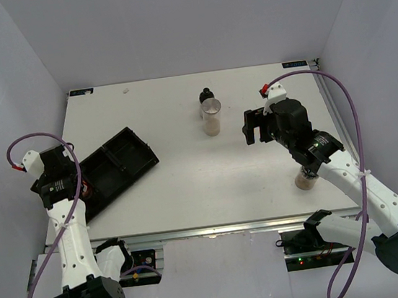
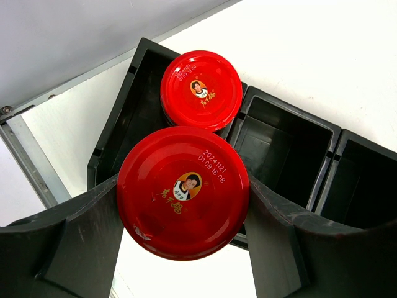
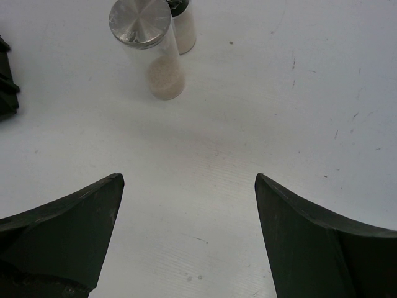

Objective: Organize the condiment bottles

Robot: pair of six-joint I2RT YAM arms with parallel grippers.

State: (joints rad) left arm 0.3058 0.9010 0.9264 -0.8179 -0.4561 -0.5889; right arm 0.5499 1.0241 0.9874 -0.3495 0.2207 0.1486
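A red-capped condiment bottle (image 2: 183, 192) sits between the fingers of my left gripper (image 2: 183, 186), which is shut on it at the left end of the black compartmented tray (image 2: 290, 113). A second red-capped bottle (image 2: 201, 90) stands in a tray compartment right beside it. In the top view the left gripper (image 1: 63, 181) hovers over the tray (image 1: 124, 158). My right gripper (image 1: 255, 129) is open and empty above bare table. Ahead of the right gripper (image 3: 188, 180) stand a silver-capped bottle (image 3: 146, 43) with pale contents and a black-capped bottle (image 3: 181, 25). These two bottles (image 1: 212, 116) (image 1: 206, 96) stand near the table's back middle.
Another jar with tan contents (image 1: 306, 178) stands near the front right, partly under the right arm. Two tray compartments (image 2: 279, 155) next to the red caps hold nothing. A corner of the tray (image 3: 6, 87) shows at the left edge of the right wrist view.
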